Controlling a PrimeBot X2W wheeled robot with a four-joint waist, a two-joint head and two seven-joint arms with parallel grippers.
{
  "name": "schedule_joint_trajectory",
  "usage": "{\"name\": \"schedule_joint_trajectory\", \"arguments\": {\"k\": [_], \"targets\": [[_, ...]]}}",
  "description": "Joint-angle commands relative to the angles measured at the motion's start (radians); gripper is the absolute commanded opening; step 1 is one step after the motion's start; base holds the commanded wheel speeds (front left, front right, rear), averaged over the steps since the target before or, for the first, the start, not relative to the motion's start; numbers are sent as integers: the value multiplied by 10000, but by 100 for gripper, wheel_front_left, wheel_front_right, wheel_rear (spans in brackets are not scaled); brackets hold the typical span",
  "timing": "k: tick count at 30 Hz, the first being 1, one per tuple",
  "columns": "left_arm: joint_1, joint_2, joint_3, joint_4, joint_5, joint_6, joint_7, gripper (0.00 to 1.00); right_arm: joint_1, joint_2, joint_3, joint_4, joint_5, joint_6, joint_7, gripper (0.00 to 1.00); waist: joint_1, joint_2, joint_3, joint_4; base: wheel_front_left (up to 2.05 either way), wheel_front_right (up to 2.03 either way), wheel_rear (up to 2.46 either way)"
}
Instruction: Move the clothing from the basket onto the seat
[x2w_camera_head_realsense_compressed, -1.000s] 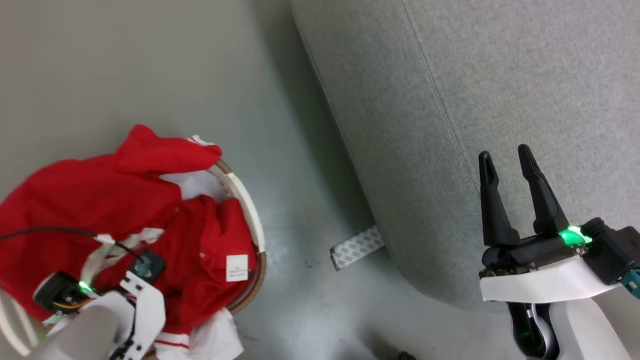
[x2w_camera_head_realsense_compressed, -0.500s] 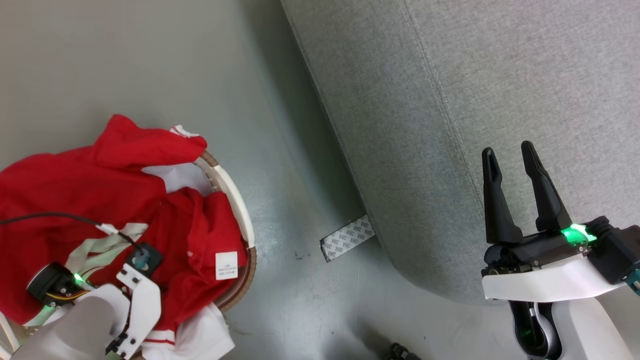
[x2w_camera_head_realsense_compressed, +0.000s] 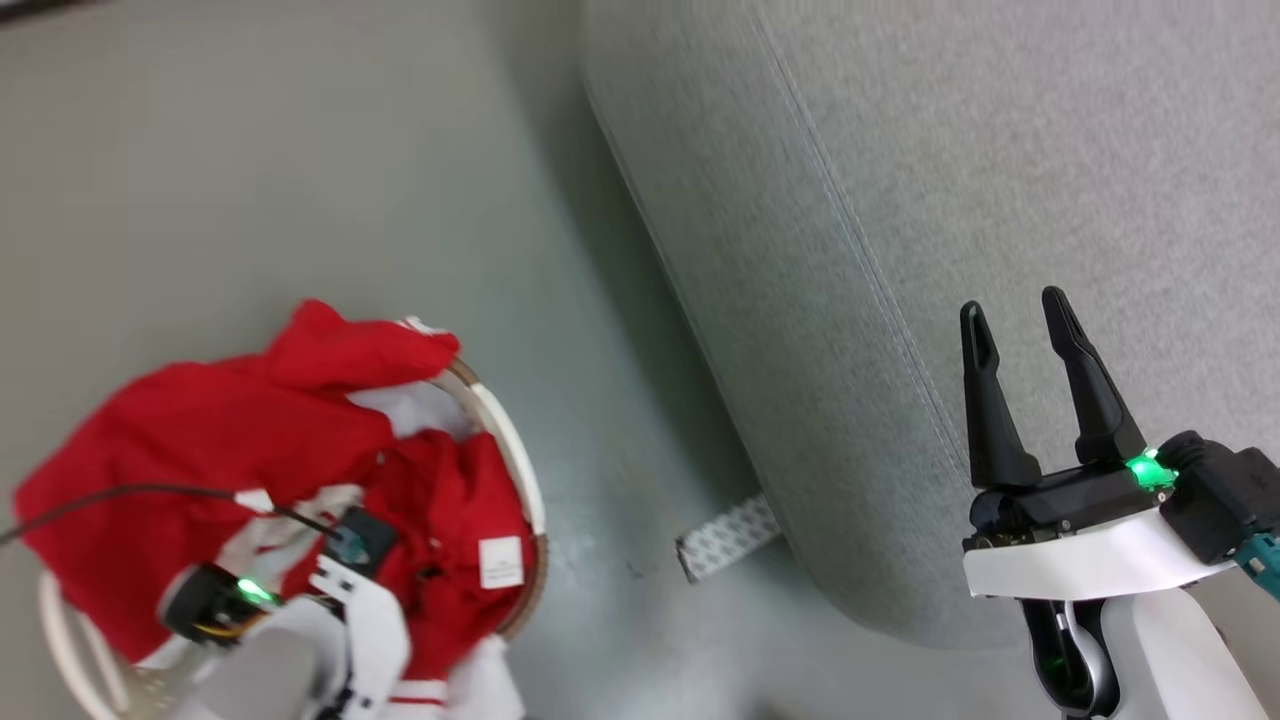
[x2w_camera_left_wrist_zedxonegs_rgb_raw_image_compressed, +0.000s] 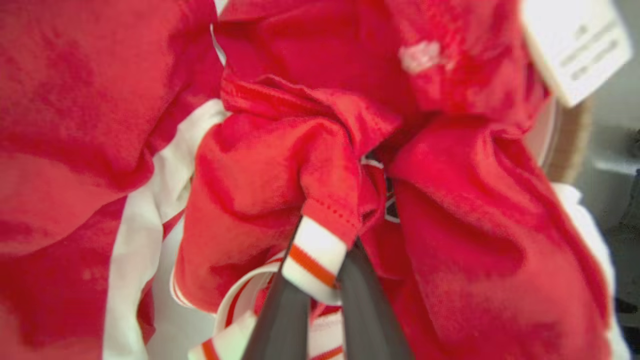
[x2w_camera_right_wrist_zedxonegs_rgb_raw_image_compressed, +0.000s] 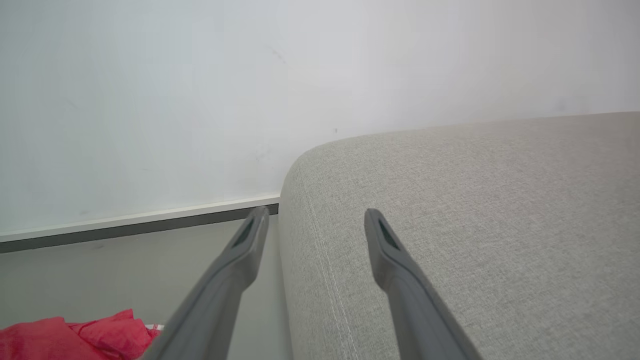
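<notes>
The clothing (x2w_camera_head_realsense_compressed: 220, 430), red garments with white parts, is heaped in the cream basket (x2w_camera_head_realsense_compressed: 510, 450) at the lower left and spills over its brown rim. My left arm's white wrist (x2w_camera_head_realsense_compressed: 360, 620) reaches down into the heap. In the left wrist view my left gripper (x2w_camera_left_wrist_zedxonegs_rgb_raw_image_compressed: 324, 272) is shut on a red fold of the clothing (x2w_camera_left_wrist_zedxonegs_rgb_raw_image_compressed: 280, 165) ending in a white, orange-striped cuff. My right gripper (x2w_camera_head_realsense_compressed: 1012, 308) hangs open and empty over the light-grey seat (x2w_camera_head_realsense_compressed: 1000, 150). The right wrist view shows the right gripper (x2w_camera_right_wrist_zedxonegs_rgb_raw_image_compressed: 316, 214) above the seat's rounded edge (x2w_camera_right_wrist_zedxonegs_rgb_raw_image_compressed: 475, 200), with the clothing (x2w_camera_right_wrist_zedxonegs_rgb_raw_image_compressed: 75, 335) at the lower left.
Grey floor separates the basket from the seat. A patterned grey-white strip (x2w_camera_head_realsense_compressed: 728, 525) lies on the floor at the seat's corner. A black cable (x2w_camera_head_realsense_compressed: 120, 495) runs across the clothing to my left wrist. A white wall with a dark baseboard (x2w_camera_right_wrist_zedxonegs_rgb_raw_image_compressed: 150, 222) stands behind.
My left gripper has gone from open to shut in the clothing. The head camera has moved, so the whole picture shifts. My right gripper has kept its place, still open.
</notes>
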Motion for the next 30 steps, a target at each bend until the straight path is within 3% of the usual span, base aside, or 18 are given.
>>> {"name": "schedule_joint_trajectory", "arguments": {"k": [1,9,15,23,30], "targets": [[157,-94,46,-18,-233,14,-152,0,13,-9,-58,65,-78,-21,-2,100,0,0,-727,528,0,0,0],[724,-1140,291,-245,-1154,16,-1526,0,347,-17,-59,568,-739,-21,-2,100,0,0,-2671,1815,0,0,0],[1078,-1555,345,-771,-1838,16,-2123,0,680,-51,-92,936,-1071,-21,-2,100,0,0,-3981,2833,0,0,0],[925,-1581,476,-1767,-2066,16,-2402,0,1083,-321,-152,1165,-916,-21,-2,100,0,0,-5020,3962,0,0,0],[863,-1113,1508,-3902,-1467,370,-2385,0,1411,-297,-164,1256,-744,-21,-2,100,0,0,-5497,4526,0,0,0]]}}
